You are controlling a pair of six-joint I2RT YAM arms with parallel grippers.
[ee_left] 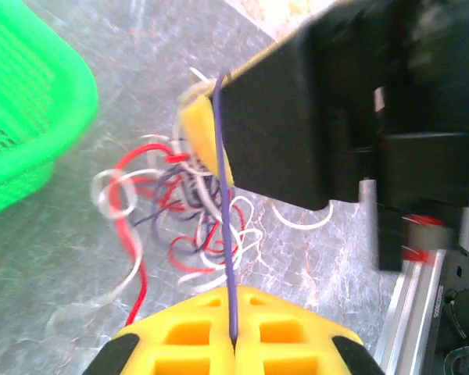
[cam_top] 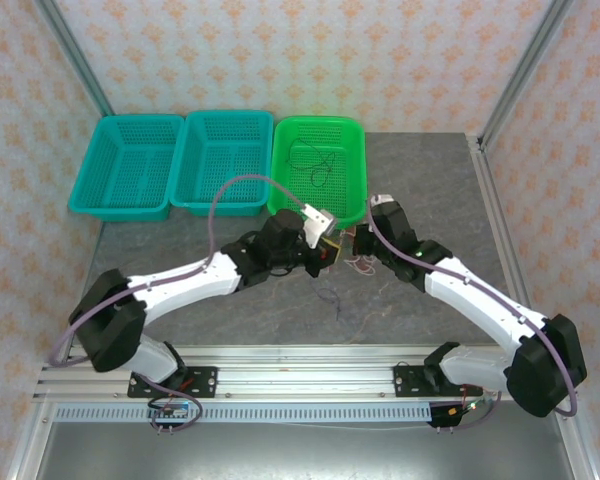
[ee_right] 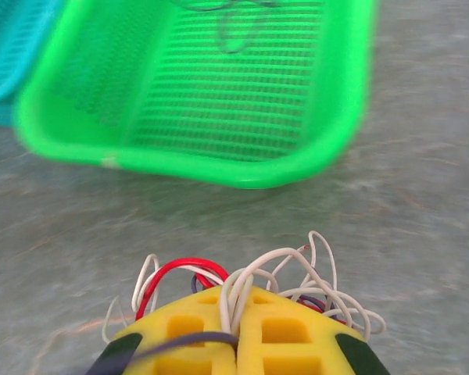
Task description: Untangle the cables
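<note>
Several thin dark wires (cam_top: 313,160) already lie in the green plastic mesh basket (cam_top: 320,121) beyond the jaws, and one loose dark strand (cam_top: 330,297) rests on the grey stone-patterned counter (cam_top: 420,190) behind them — so the sorting looks begun, no more. Most is left: a knot of curly red, white and dark cables (ee_left: 189,205) sits bunched just below both jaws. The left jaws are clenched on a single purple-dark wire (ee_left: 228,258) that runs straight up to the right jaws, themselves clamped on white loops (ee_right: 250,285) from the knot. Two teal mesh baskets (cam_top: 120,205) stand well off beyond the left jaws. The green basket's near rim, close ahead of the knot, could snag a pulled strand.
</note>
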